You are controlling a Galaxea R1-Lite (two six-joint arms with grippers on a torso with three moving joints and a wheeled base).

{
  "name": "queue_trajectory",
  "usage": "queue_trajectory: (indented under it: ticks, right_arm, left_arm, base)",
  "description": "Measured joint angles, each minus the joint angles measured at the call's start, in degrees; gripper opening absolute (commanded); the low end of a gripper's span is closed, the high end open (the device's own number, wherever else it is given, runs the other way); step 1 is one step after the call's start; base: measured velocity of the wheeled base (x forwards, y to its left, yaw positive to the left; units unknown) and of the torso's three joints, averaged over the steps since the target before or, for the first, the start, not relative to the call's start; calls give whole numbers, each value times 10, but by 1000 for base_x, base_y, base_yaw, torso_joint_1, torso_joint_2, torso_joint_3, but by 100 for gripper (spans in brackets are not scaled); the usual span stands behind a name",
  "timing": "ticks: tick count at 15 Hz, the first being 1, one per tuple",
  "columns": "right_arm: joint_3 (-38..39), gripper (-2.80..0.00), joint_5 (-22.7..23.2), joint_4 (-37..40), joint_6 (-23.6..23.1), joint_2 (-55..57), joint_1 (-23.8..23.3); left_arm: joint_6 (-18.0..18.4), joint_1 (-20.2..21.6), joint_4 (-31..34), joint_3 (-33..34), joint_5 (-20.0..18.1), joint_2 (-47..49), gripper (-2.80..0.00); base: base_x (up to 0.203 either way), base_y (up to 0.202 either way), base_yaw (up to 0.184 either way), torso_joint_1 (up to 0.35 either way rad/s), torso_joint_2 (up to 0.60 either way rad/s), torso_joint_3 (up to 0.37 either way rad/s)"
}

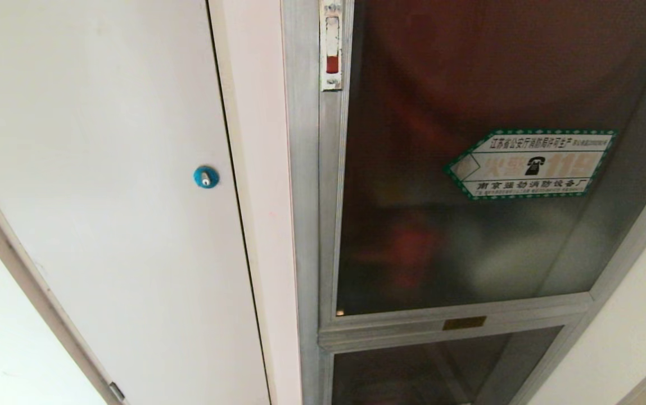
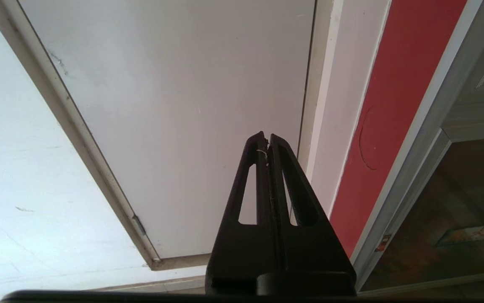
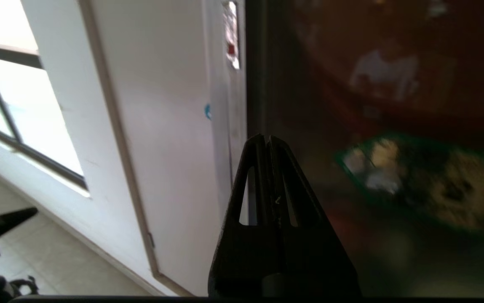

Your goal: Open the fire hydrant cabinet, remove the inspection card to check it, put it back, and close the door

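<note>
The fire hydrant cabinet [image 1: 303, 197] has a silver frame, and its door [image 1: 469, 236] of dark tinted glass stands closed. A green-edged telephone sticker [image 1: 529, 164] is on the glass, and a small red-marked latch [image 1: 331, 48] sits on the door's left stile. The inspection card is hidden. Neither arm shows in the head view. My right gripper [image 3: 266, 136] is shut and empty, pointing at the door's left edge below the latch [image 3: 231, 40]. My left gripper [image 2: 266, 135] is shut and empty, low in front of the white door [image 2: 174, 105].
A plain white door [image 1: 109, 197] with a blue round lock [image 1: 206, 176] stands left of the cabinet. A smaller glass panel [image 1: 429, 371] sits under the door, below a brass label [image 1: 464, 323]. The cabinet's red side [image 2: 389, 109] shows in the left wrist view. A window [image 3: 10, 113] is far left.
</note>
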Motion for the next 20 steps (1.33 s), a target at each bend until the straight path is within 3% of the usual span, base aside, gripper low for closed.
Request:
queue_trajectory:
  ticks: [5, 7, 10, 12, 20]
  right_arm:
    - [130, -280, -72, 48, -18, -153, -31]
    - [163, -280, -87, 50, -21, -193, -71]
    - [211, -280, -89, 50, -35, -245, -151]
    - [250, -280, -88, 50, -46, -283, -179]
    - [406, -280, -85, 50, -77, -410, -205]
  left_arm:
    - [0, 0, 0, 0, 1, 0, -280]
    - [0, 0, 0, 1, 1, 0, -280]
    - [0, 0, 0, 1, 1, 0, -280]
    - [0, 0, 0, 1, 0, 0, -280]
    - [-15, 0, -1, 0, 10, 0, -280]
  base:
    - [0, 0, 0, 0, 0, 0]
    - [0, 0, 0, 0, 0, 0]
    - [0, 0, 0, 0, 0, 0]
    - [0, 0, 0, 0, 0, 0]
    - [0, 0, 0, 0, 0, 0]
